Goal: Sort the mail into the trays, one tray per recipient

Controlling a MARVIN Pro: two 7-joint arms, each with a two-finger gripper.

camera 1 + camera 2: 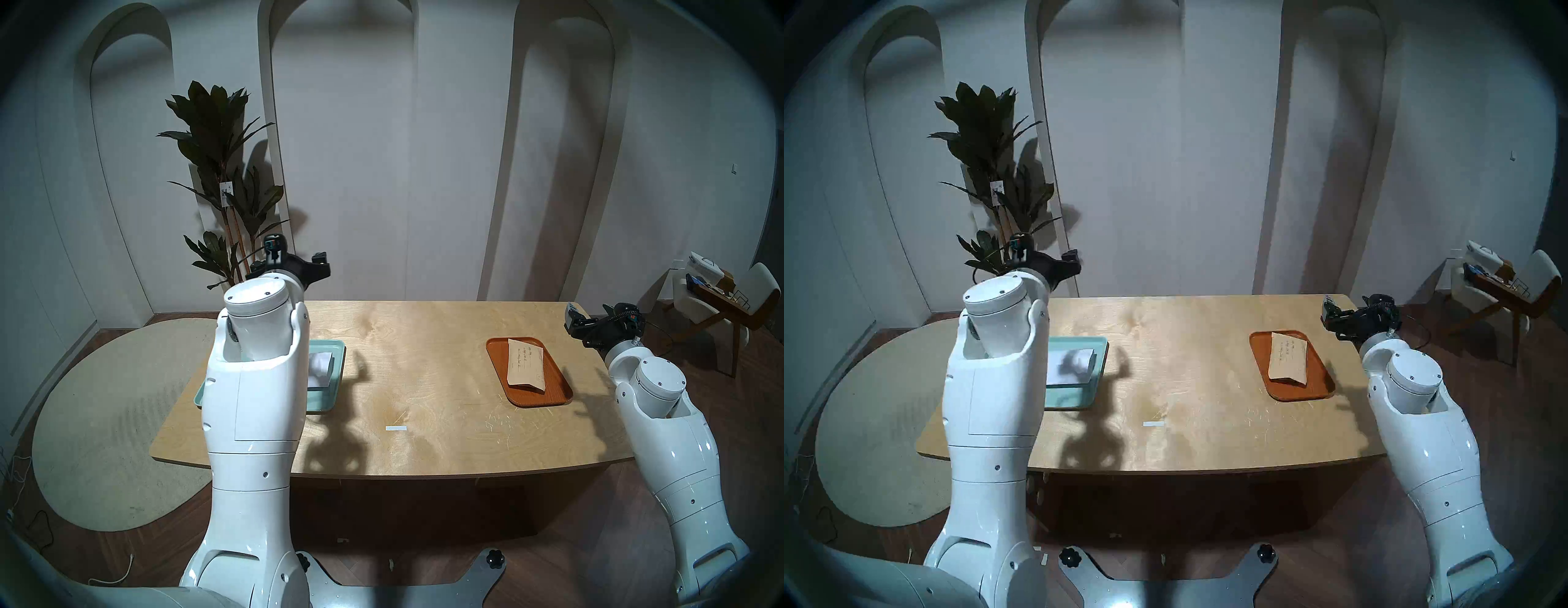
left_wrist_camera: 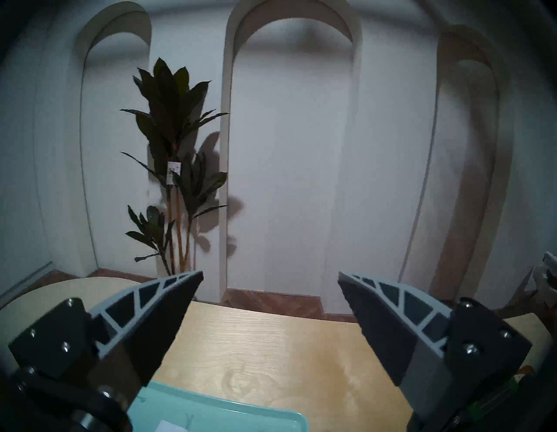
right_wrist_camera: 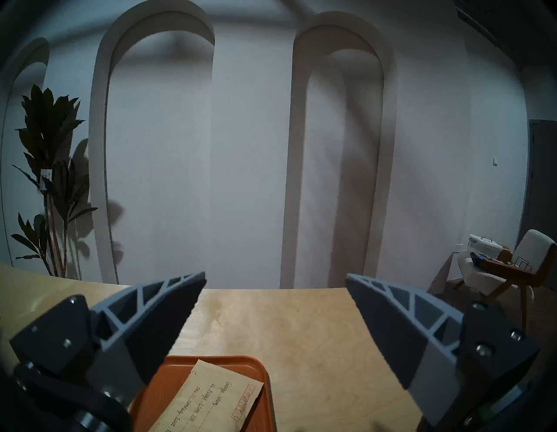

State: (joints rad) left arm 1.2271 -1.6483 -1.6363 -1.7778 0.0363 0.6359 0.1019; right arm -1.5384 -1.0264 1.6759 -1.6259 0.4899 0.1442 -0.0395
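The tan kraft envelope [image 3: 208, 401] lies flat in the glossy orange-brown tray [image 1: 555, 392], and the right wrist view gives us handwriting: what looks like "George Wong" on one line, street lines below it too blurred to trust, plus a row of small red-outlined boxes at one end. Its long axis runs along the tray's long side, from near edge to far edge, slightly skewed. Left of that tray, well apart across the wooden tabletop [image 1: 424, 352], the white envelope [image 1: 1072, 367] rests in the mint-green tray [image 1: 1096, 378], largely hidden behind the left arm; no writing shows on it. A small white strip of tape [image 1: 396, 428] sits on bare wood between the two trays, nearer the front edge. The left gripper [image 2: 269, 279] hangs above the green tray, fingers spread wide, holding nothing. The right gripper [image 3: 275, 279] hovers just right of the orange-brown tray, likewise spread and empty. The plant [image 2: 171, 157] behind carries a small white tag, unreadable.
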